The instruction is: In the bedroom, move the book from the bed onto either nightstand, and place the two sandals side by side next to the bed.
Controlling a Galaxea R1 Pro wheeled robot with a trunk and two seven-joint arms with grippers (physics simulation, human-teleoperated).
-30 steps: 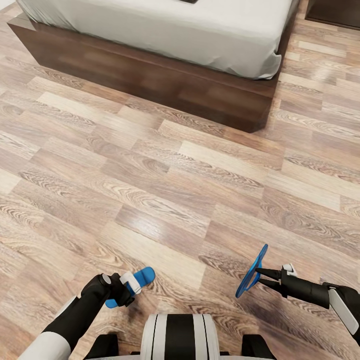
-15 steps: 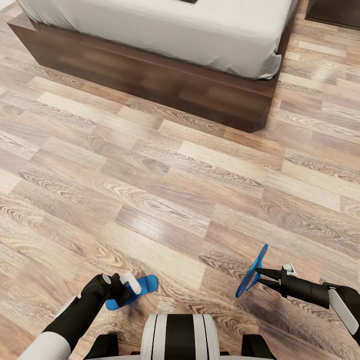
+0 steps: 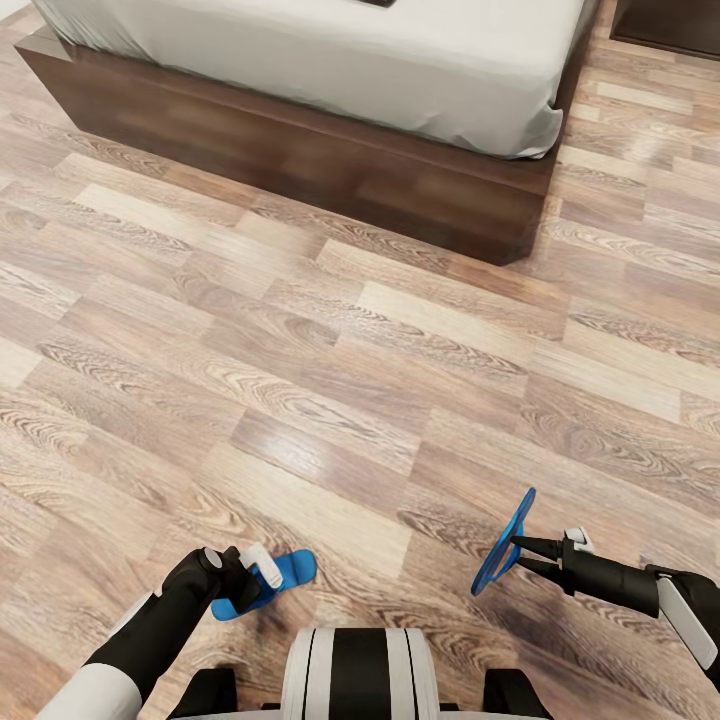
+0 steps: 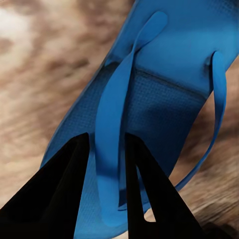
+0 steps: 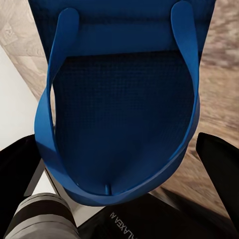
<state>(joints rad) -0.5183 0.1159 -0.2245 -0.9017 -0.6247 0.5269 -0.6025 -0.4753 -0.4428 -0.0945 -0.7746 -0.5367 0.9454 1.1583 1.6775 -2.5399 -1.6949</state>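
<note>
Two bright blue sandals are held low over the wood floor, well short of the bed (image 3: 300, 160). My left gripper (image 3: 258, 568) (image 4: 105, 142) is shut on the thong strap of one sandal (image 3: 287, 571) (image 4: 164, 94), which lies nearly flat just above the planks. The other sandal (image 3: 505, 538) (image 5: 124, 109) stands on edge, with my right gripper (image 3: 518, 552) (image 5: 119, 149) shut on it. A dark sliver (image 3: 378, 2) on the grey mattress at the picture's top edge cannot be made out; the book is otherwise out of view.
A wide stretch of plank floor (image 3: 330, 370) separates me from the bed's dark wooden frame. The bed's corner (image 3: 530, 200) points toward the right side. A dark brown nightstand (image 3: 665, 25) is cut off at the top right corner.
The sandal in my left gripper dropped and tilted toward the floor between the earliest frame and half a second ago, then stayed still. The right arm and its sandal have not moved.
</note>
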